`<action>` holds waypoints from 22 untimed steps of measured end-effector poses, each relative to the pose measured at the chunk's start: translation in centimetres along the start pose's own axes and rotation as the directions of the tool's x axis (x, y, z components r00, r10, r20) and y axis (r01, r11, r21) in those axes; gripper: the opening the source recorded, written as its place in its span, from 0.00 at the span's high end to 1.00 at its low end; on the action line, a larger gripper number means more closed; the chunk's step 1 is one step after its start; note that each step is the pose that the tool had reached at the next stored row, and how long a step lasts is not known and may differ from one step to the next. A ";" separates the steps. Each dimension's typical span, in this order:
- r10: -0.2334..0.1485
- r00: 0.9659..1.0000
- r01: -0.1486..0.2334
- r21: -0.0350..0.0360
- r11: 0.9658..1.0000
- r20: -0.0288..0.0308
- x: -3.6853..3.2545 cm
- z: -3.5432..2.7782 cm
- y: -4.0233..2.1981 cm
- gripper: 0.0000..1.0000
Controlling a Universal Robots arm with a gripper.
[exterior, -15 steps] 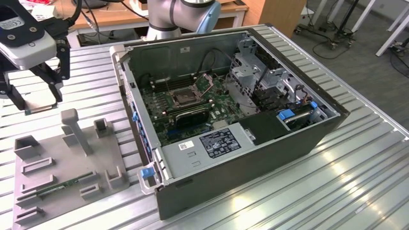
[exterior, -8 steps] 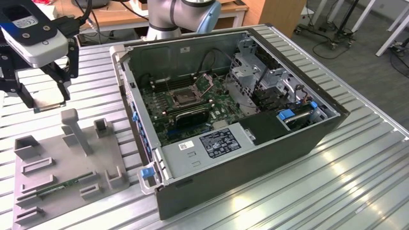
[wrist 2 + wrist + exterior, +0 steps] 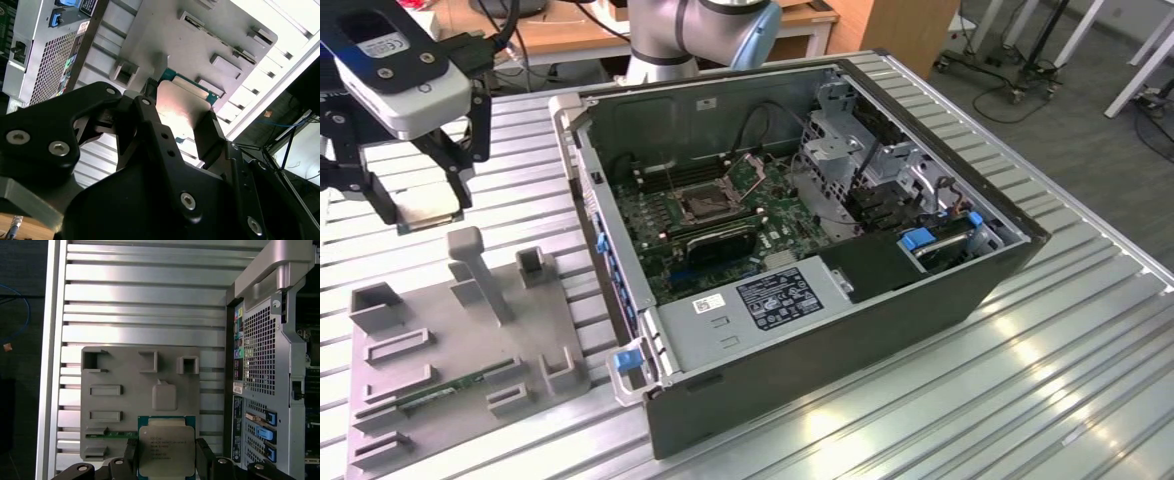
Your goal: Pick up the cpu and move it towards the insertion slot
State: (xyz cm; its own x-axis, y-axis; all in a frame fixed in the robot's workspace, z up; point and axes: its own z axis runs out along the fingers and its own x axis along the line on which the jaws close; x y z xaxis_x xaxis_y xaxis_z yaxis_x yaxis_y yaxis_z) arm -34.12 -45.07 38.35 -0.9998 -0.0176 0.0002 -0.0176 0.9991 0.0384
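Because the cpu (image 3: 166, 450) sits clamped edge to edge between the two black fingers (image 3: 205, 457) of the tool (image 3: 422, 208), the pick-up is judged done. It hangs clear above the grey holder plate (image 3: 520, 330) on the bench (image 3: 1067, 330), at the exterior view's left. The carry looks hardly started, for the insertion slot (image 3: 698, 203) inside the open computer case (image 3: 854, 330) lies well apart, toward the exterior view's right. The cpu is a flat square with a dull silver lid bearing faint print, and a green edge shows around the lid in both wrist views.
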 end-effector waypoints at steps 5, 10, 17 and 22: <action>0.000 1.000 0.000 0.000 1.000 0.000 -0.13 0.00 0.00 0.46; 0.000 1.000 0.000 0.000 1.000 0.000 -0.44 0.00 -0.01 0.46; 0.000 1.000 0.000 0.000 1.000 0.000 -0.53 -0.01 -0.01 0.46; 0.000 1.000 0.000 0.000 1.000 0.000 -1.08 0.00 -0.02 0.46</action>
State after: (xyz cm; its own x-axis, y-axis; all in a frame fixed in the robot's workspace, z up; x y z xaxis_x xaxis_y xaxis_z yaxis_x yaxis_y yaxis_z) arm -33.04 -45.07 38.35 -0.9998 -0.0177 0.0002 -0.0176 0.9991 0.0385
